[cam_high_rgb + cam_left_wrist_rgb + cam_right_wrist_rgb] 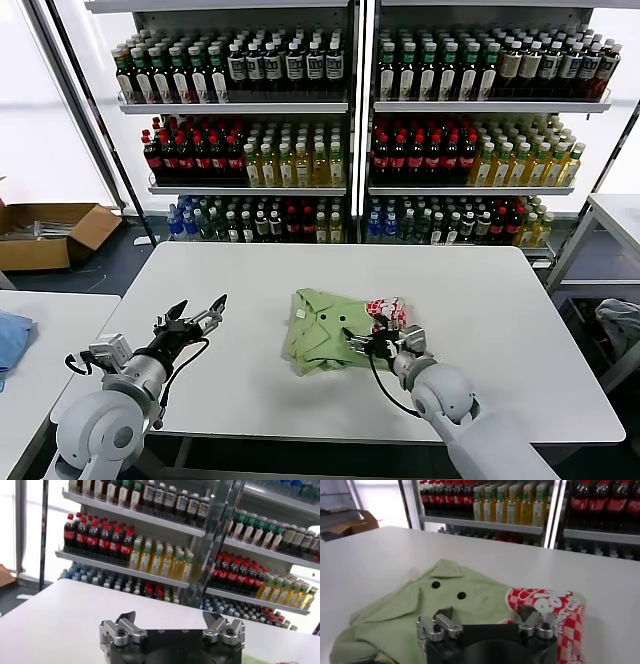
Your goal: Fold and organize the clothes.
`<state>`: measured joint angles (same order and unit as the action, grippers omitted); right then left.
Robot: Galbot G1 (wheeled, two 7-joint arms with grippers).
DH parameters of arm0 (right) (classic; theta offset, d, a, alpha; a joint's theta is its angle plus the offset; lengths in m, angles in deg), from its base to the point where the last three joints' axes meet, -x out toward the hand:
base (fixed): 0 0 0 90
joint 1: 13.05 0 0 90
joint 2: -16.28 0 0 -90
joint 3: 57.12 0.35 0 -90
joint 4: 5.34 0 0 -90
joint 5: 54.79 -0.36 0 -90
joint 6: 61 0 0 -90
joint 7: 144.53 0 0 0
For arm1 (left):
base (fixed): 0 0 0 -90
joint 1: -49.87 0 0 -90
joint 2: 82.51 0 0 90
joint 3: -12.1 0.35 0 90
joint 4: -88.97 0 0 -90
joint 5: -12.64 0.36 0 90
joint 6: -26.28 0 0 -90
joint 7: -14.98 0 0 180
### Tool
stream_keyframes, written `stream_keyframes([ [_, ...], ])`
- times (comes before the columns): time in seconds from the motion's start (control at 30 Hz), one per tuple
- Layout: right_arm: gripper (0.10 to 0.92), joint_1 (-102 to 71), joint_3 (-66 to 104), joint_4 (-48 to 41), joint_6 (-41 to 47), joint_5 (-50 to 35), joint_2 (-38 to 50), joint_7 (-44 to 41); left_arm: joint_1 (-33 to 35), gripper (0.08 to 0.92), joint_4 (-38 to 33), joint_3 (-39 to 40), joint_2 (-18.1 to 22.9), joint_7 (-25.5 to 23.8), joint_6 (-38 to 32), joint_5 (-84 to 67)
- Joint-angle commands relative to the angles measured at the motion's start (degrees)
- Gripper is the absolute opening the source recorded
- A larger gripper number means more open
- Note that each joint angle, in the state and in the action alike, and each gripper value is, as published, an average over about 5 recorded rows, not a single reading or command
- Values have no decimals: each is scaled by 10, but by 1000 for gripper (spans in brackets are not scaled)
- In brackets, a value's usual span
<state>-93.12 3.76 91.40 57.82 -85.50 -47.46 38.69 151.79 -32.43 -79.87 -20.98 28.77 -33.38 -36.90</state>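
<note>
The light green polo shirt (325,332) lies folded in a loose bundle at the middle of the white table (480,300). Its collar and dark buttons face up, and the red-and-white graphic is at its right end. In the right wrist view the shirt (445,597) fills the space just beyond the fingers. My right gripper (362,335) is open and sits low over the shirt's near right edge, holding nothing; it also shows in the right wrist view (484,614). My left gripper (200,303) is open and empty above bare table left of the shirt; it also shows in the left wrist view (171,619).
Shelves of bottles (300,150) stand behind the table. A second table (50,330) at the left carries a blue cloth (12,338). A cardboard box (50,232) sits on the floor at the far left. A grey-blue cloth (620,322) lies at the right.
</note>
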Motion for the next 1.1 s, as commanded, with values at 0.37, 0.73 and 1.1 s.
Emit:
stream_keyframes([
  [0.37,823,-128,185,197,-61,-37,96,-7,20,823,12,-31,-4,-77,-38,35],
  [0.73,823,-321,356,247,-105,-15,34,-47,75,823,-8,-66,8,-125,-74,98],
  [1.1,823,-344,362,249,-125,14,8,-67,99,823,1,-107,25,-194,-122,165],
])
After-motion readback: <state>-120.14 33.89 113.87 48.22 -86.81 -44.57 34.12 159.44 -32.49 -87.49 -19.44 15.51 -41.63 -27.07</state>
